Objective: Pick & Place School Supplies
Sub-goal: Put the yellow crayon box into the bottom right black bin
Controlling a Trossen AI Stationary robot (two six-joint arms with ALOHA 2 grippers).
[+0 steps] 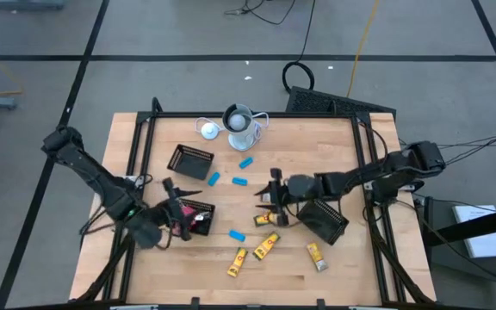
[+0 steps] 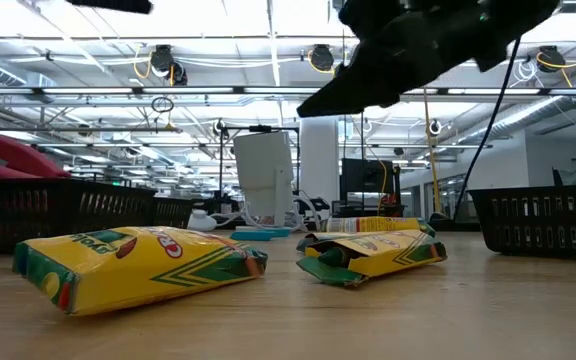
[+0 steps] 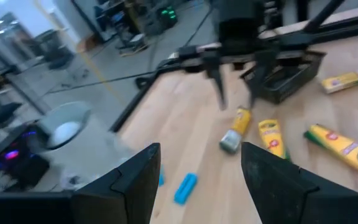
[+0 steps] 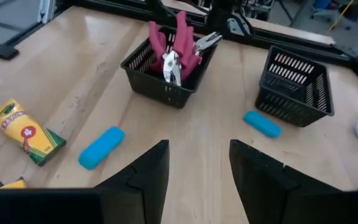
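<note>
Left gripper (image 1: 172, 209) hangs by the black mesh basket (image 1: 198, 215) at the table's front left, which holds the red-handled pliers (image 4: 174, 46); its two dark fingers (image 3: 138, 180) stand apart with nothing between them; in the left wrist view a light-blue rectangular eraser block (image 3: 186, 188) lies on the wood in the gap ahead of the fingers, not touched. Right gripper (image 1: 274, 200) sits over mid-table beside an upright black mesh basket (image 1: 324, 220); fingers (image 4: 145, 174) apart, empty; in the right wrist view a light-blue block (image 4: 101, 147) lies on the table just beside one finger, apart from it, and another blue block (image 4: 261, 124) lies near a second empty basket (image 4: 294, 84). Yellow crayon boxes with green ends (image 1: 267, 246) lie loose at the front of the wooden table (image 1: 343, 155), four counted from above, one (image 1: 263, 215) just beside the right gripper's fingertips; contact cannot be judged. More blue blocks (image 1: 240, 182) lie mid-table, between the arms. A white-grey round cup-like object with a cable (image 1: 240, 123) stands at the far edge.
</note>
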